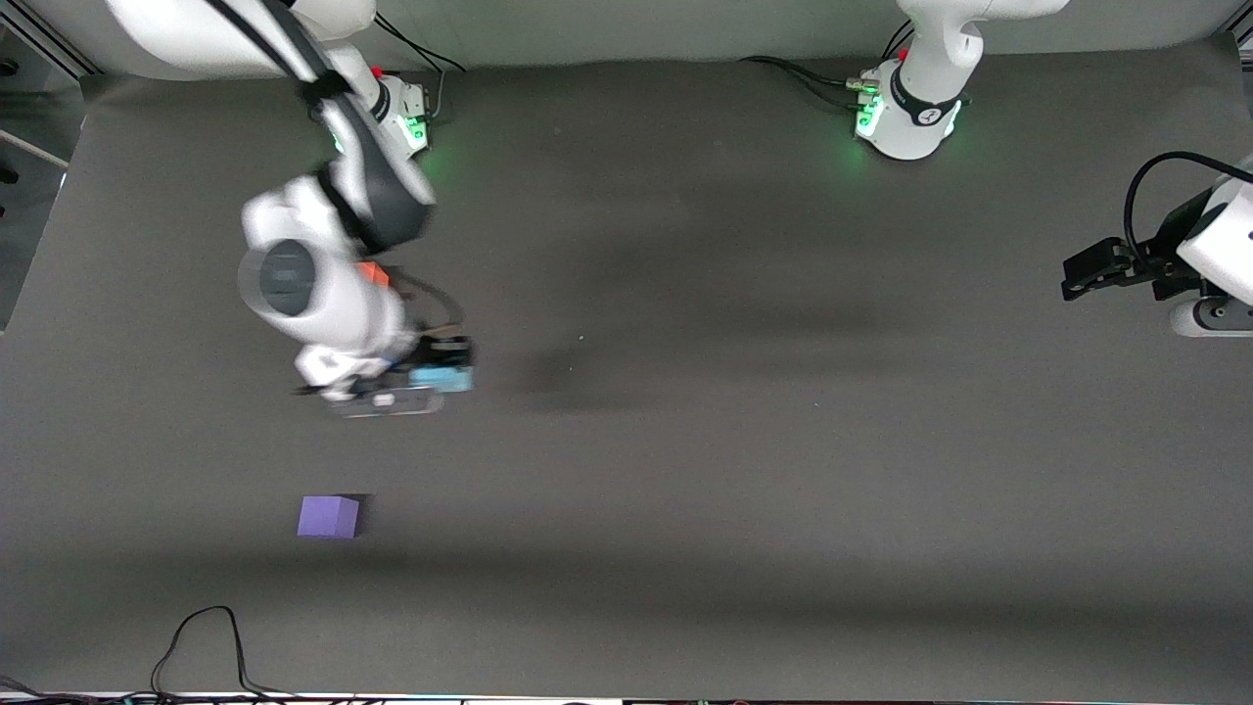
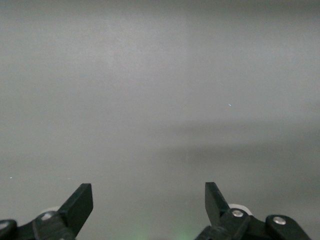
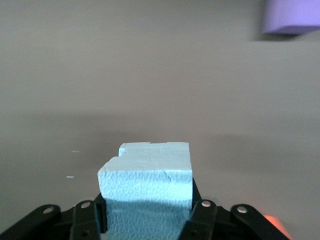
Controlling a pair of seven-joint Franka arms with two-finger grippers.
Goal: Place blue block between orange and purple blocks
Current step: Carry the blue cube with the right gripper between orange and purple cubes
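Note:
My right gripper [image 1: 431,380] is shut on the light blue block [image 1: 442,377] and holds it above the table, over the stretch between the orange block and the purple block. The right wrist view shows the blue block [image 3: 147,180] clamped between the fingers of that gripper [image 3: 147,212]. The orange block [image 1: 374,273] is mostly hidden under the right arm; a corner of it shows in the right wrist view [image 3: 278,226]. The purple block [image 1: 329,516] lies nearer the front camera and also shows in the right wrist view [image 3: 292,17]. My left gripper [image 1: 1085,276] waits open and empty at the left arm's end of the table [image 2: 149,200].
A black cable [image 1: 206,636] loops on the table near the front edge, close to the purple block. Cables run to the arm bases [image 1: 910,108] along the back edge. The dark grey table mat [image 1: 734,441] is bare in the middle.

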